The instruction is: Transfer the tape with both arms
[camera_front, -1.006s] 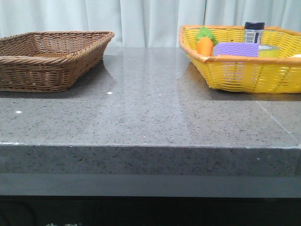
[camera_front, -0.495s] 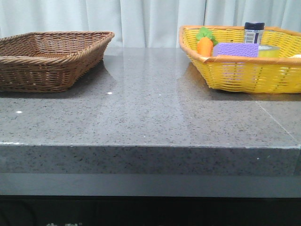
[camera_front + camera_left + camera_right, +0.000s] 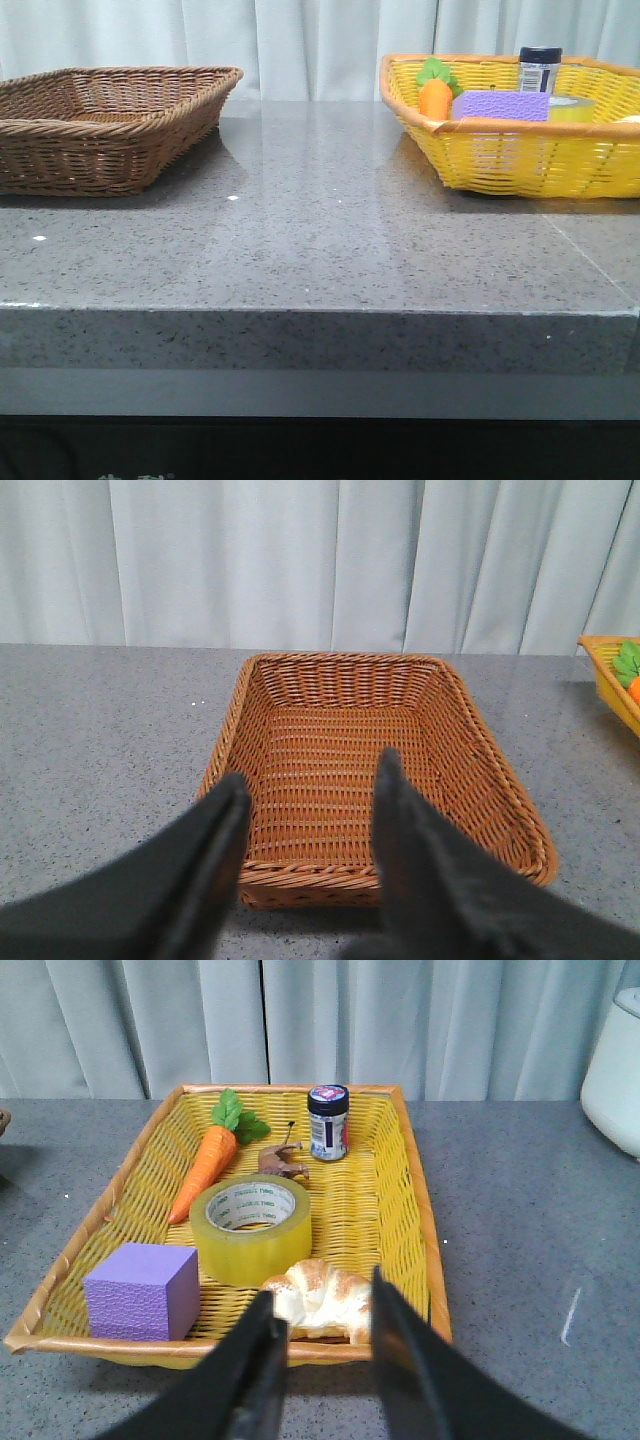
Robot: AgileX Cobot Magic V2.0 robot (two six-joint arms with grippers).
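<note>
The tape [image 3: 250, 1228], a wide yellow roll with a white core, lies flat in the middle of the yellow basket [image 3: 415, 1190]; in the front view only its top edge [image 3: 572, 107] shows above the basket's wall. My right gripper [image 3: 322, 1300] is open and empty, short of the basket's near rim, with the tape beyond it. My left gripper [image 3: 312, 780] is open and empty, short of the near rim of the empty brown wicker basket [image 3: 500, 780]. Neither arm shows in the front view.
The yellow basket also holds a purple block [image 3: 140, 1290], a toy carrot [image 3: 208, 1165], a dark-lidded jar [image 3: 328, 1122], a small brown figure [image 3: 282, 1162] and a croissant [image 3: 318, 1300]. A white appliance [image 3: 615, 1070] stands beyond it. The brown basket [image 3: 100, 125] sits at the left.
</note>
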